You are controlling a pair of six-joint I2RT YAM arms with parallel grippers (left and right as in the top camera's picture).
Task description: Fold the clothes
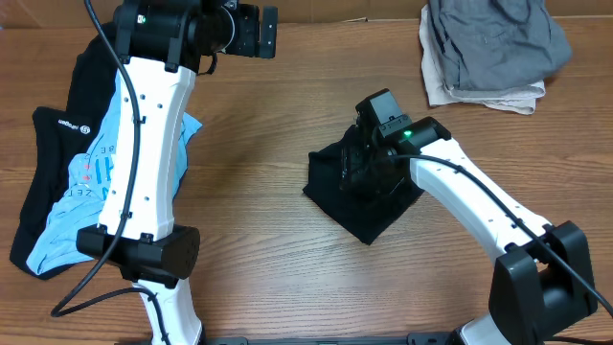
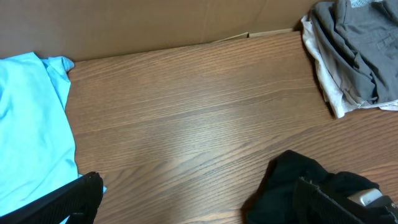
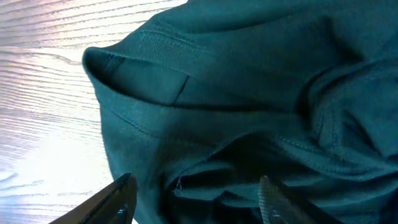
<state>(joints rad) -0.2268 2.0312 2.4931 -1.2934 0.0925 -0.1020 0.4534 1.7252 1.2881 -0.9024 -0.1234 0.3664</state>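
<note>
At mid-table, right gripper point(image 3: 196, 186) half spread, both fingers point(image 3: 118, 199) hovering above soft, creased black shirt point(image 1: 362, 217) folded to a rough square; toward the back edge, left gripper point(image 2: 199, 186) spread full and bare above smooth wood-grain table point(image 1: 259, 144), near limp light-blue tee point(image 1: 72, 206).
</note>
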